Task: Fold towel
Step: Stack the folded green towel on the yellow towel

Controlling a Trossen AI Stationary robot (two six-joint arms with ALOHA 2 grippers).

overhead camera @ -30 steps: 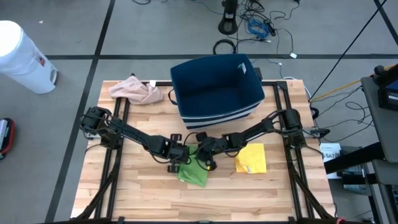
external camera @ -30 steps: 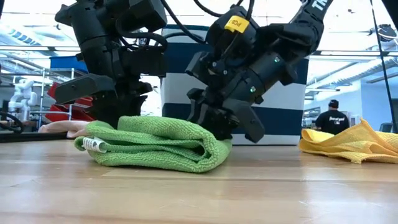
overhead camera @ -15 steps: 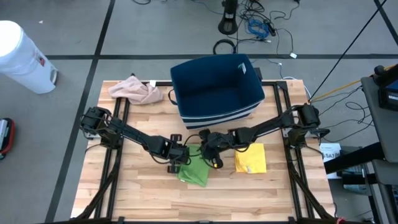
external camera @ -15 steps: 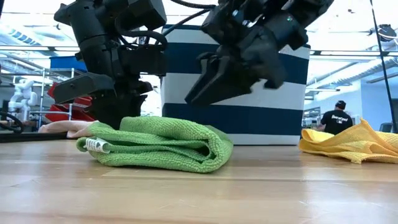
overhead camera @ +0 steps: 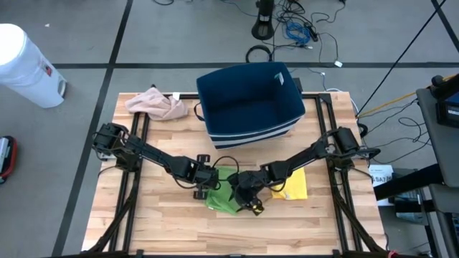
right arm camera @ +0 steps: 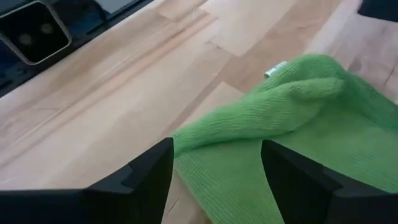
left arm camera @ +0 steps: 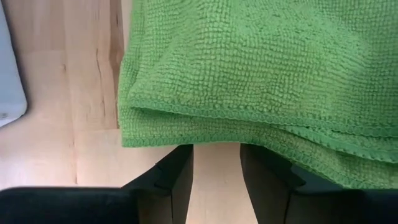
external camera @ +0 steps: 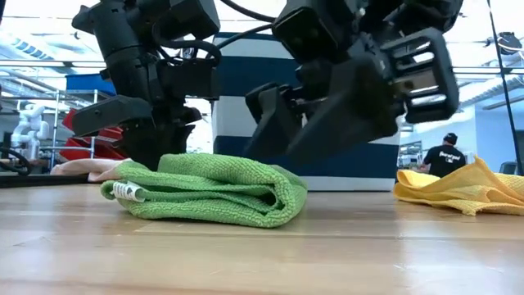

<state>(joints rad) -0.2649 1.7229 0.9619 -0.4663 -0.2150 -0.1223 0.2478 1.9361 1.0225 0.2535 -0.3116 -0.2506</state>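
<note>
Mid-fold on the towel: left gripper parted at its edge, right gripper spread just above, next needing a fresh pinch.

I'm looking at a robotics lab here. From above, the wooden table is sitting on a grey floor marked with dark lines, and loose cables are trailing across it beside a black stand base. At table height, I'm seeing a big open hall behind: a white robot arm is standing far off, and a person is sitting with their back to me.
</note>
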